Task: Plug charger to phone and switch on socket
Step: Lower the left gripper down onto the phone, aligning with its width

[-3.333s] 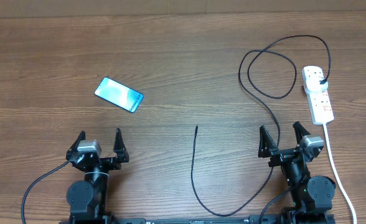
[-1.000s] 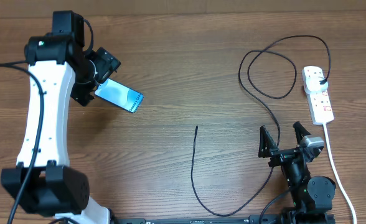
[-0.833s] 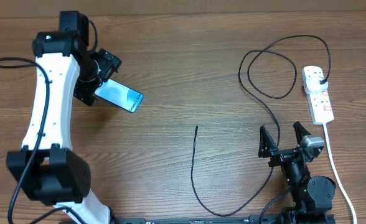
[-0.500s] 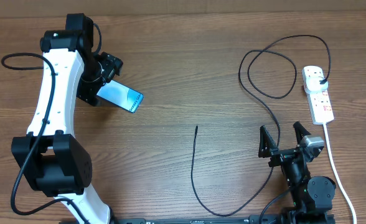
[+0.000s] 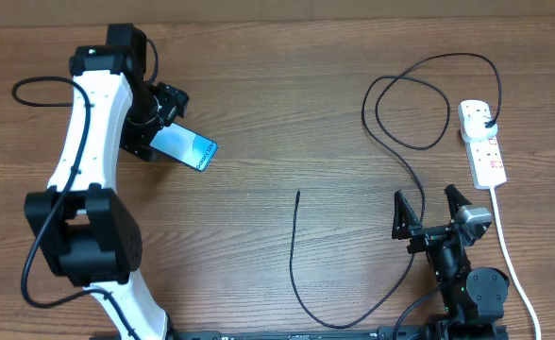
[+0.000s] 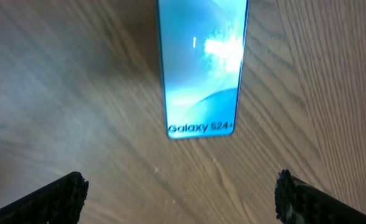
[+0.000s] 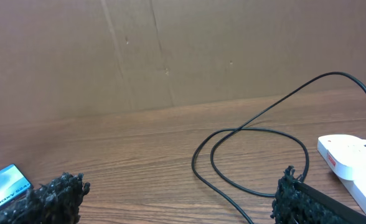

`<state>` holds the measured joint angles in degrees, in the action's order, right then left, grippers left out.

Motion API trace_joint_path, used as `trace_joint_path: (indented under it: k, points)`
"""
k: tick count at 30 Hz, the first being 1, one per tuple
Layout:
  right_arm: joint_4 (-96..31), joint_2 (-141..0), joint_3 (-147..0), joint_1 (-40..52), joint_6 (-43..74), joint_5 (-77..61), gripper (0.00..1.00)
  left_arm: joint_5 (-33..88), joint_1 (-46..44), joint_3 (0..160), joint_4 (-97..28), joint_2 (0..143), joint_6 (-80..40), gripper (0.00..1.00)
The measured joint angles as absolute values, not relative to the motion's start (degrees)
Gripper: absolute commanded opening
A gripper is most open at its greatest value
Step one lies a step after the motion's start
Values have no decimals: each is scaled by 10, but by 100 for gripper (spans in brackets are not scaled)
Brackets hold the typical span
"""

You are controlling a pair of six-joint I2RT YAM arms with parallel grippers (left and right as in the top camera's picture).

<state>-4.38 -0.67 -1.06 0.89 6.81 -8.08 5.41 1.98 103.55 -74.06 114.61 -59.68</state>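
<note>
The phone (image 5: 183, 145) lies flat and screen-up on the table (image 5: 287, 94) toward your far left, set at a slant, and that is why the left arm is stretched out over it. The connector has to meet one short end, so my reading is that the phone needs holding or steadying before anything can be plugged in. The left gripper (image 6: 182, 198) hangs above it with its fingers spread wide and nothing between them. In the wrist view the phone sits just ahead of the line between the two fingertips and roughly centred in the gap, its lettered end nearest them. From that view I cannot tell how high the fingers are off the wood; they look apart from the phone, not touching it. The charger (image 5: 294, 255) trails across the middle and right of the table. Its plug end appears to be seated already in the socket (image 5: 483, 144) at the far right, which explains the loose loops near it. Its bare connector tip (image 5: 298, 195) lies alone on the wood near the centre, well apart from the phone and from both grippers. The right gripper (image 5: 425, 202) is parked low at its base, fingers open and empty, with the cable passing beneath it and the socket and its white cord (image 5: 510, 247) near on its outer side. That placement suits you for picking up the tip and later reaching the red switches, though neither step is begun.
</note>
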Motion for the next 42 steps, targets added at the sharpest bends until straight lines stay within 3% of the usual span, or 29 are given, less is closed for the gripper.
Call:
trace_joint_path:
  k: [42]
  points:
    - [-44, -7, -11, 9, 68, -81, 100, 1, -15, 1035, -717, 1177, -644, 100]
